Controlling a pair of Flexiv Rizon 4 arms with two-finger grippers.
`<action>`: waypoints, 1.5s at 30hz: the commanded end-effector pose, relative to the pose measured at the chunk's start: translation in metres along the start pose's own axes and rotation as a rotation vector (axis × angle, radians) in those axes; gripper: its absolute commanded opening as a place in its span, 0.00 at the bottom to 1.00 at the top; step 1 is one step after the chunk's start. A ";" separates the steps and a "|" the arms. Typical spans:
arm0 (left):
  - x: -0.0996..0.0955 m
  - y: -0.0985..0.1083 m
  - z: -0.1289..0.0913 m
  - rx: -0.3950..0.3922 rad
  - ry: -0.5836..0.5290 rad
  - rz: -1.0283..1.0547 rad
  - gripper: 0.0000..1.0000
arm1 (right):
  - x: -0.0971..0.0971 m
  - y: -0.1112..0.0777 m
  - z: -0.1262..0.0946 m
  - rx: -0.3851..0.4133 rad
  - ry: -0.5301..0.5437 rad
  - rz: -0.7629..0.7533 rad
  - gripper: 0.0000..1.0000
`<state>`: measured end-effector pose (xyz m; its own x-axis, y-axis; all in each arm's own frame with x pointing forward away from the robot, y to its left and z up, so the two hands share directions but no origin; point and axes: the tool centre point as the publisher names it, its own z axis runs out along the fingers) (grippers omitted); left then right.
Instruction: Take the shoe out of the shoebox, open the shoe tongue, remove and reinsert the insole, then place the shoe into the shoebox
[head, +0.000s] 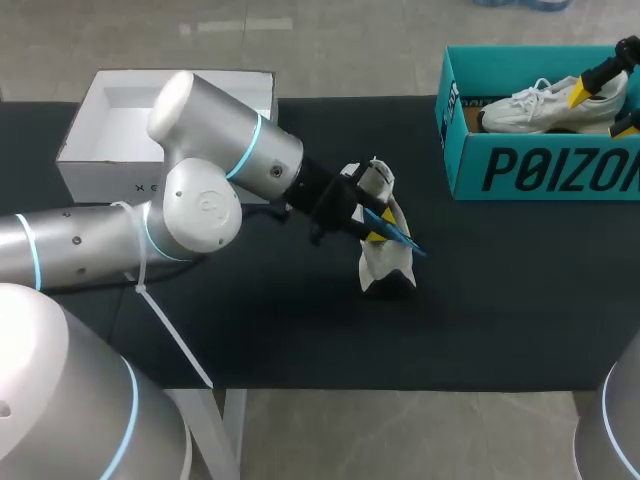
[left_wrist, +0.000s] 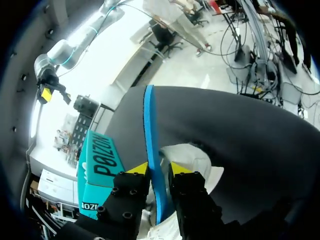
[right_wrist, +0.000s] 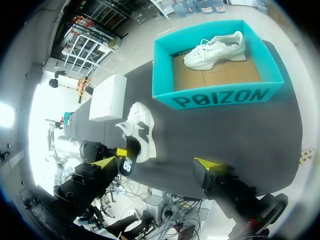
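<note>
A white shoe (head: 380, 262) stands on the black tabletop (head: 300, 330) near the middle. My left gripper (head: 372, 228) is at the shoe's opening with a blue insole (head: 398, 234) between its fingers. In the left wrist view the insole (left_wrist: 150, 130) runs up between the yellow tips of the left gripper (left_wrist: 158, 169), and the gripper is closed on it. A teal shoebox (head: 540, 165) at the far right holds a second white shoe (head: 545, 105). My right gripper (head: 603, 108) hangs open over that box, holding nothing. From the right wrist, the shoebox (right_wrist: 220, 95) and the table shoe (right_wrist: 140, 127) lie ahead of the right gripper (right_wrist: 157, 165).
A white open box (head: 90, 150) sits at the back left of the table, behind my left arm (head: 200, 200). It also appears in the right wrist view as a white box (right_wrist: 107, 95) beyond the table shoe. The table's front edge runs close below the shoe.
</note>
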<state>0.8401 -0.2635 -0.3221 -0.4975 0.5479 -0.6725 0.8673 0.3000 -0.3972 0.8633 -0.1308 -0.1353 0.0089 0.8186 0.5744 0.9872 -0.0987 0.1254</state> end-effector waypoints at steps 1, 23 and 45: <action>0.000 0.001 0.005 0.000 0.008 0.005 0.00 | 0.000 0.001 0.000 0.001 -0.001 0.000 1.00; -0.003 0.049 0.009 -0.141 -0.006 -0.058 0.09 | 0.000 0.001 0.000 0.001 -0.001 0.000 1.00; 0.006 0.017 0.003 -0.060 -0.004 -0.001 0.00 | 0.000 0.001 0.000 0.001 -0.001 0.000 1.00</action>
<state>0.8485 -0.2510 -0.3308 -0.4955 0.5420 -0.6787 0.8681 0.3365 -0.3650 0.8633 -0.1309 -0.1353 0.0089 0.8186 0.5743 0.9872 -0.0987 0.1254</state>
